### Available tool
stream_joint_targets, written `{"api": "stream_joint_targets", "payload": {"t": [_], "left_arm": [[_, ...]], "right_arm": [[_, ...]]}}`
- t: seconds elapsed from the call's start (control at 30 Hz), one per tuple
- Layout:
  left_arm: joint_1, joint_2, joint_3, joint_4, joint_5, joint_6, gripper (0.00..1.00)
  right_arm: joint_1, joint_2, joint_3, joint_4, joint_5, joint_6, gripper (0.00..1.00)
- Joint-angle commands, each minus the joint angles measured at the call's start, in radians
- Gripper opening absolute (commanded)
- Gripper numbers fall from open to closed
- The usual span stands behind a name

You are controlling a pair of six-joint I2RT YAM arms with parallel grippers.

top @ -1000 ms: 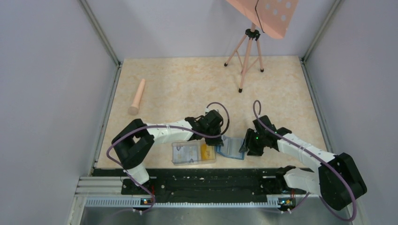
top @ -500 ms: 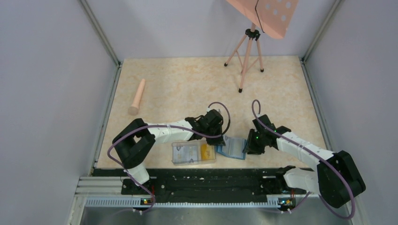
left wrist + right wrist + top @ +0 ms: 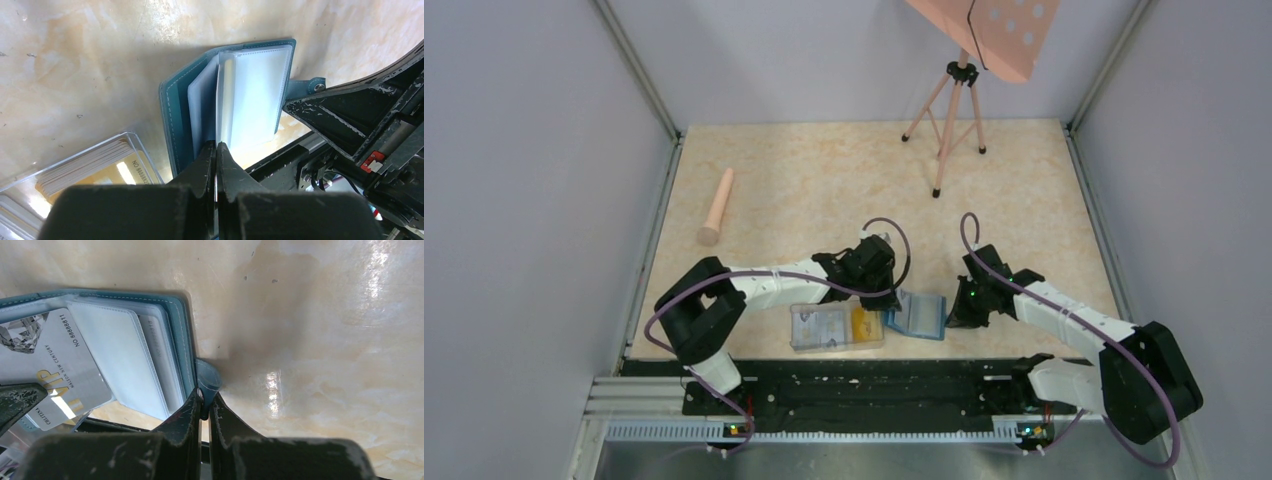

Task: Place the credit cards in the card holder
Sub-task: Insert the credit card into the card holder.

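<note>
While the card holder (image 3: pixel 921 316) lies open close to the front edge of the worktop (image 3: pixel 824 190), there is little room on that side: the black mounting rail (image 3: pixel 864 385) runs just nearer than it. Beyond the holder, the marbled surface lies mostly bare up to the back wall. More bare surface runs from the holder's right to the side wall.

The right tool (image 3: pixel 206 399) is clamped on the snap tab (image 3: pixel 207 377) at the holder's right edge. The left tool (image 3: pixel 216 146) sits at the holder's left side. It is pinched closed on the edge of a pale credit card (image 3: pixel 55 365) marked VIP, which stands among the holder's clear sleeves (image 3: pixel 255 95). The two arms hem the holder in on both sides.

Just left of the holder sits a clear box (image 3: pixel 834 328) holding stacked cards (image 3: pixel 85 167), with yellow ones at the end nearest the holder. The left arm crosses above the box's far edge.

Well beyond the holder, slightly right, stands a pink tripod (image 3: pixel 951 125). A pink cylinder (image 3: pixel 717 207) lies far off to the holder's left, near the side wall.
</note>
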Motion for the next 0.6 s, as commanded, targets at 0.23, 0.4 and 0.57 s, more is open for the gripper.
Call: {"api": "stream_joint_targets", "payload": {"t": [0.23, 0.4, 0.57], "left_arm": [[-0.002, -0.056, -0.031, 0.093, 0.006, 0.009, 0.00], [-0.002, -0.036, -0.038, 0.129, 0.032, 0.001, 0.00], [-0.002, -0.019, -0.030, 0.127, 0.036, 0.003, 0.00]], "right_arm": [[-0.015, -0.012, -0.004, 0.016, -0.001, -0.011, 0.00], [-0.016, -0.009, -0.009, 0.022, -0.007, -0.012, 0.00], [-0.015, -0.006, -0.012, 0.026, -0.010, -0.015, 0.00]]}}
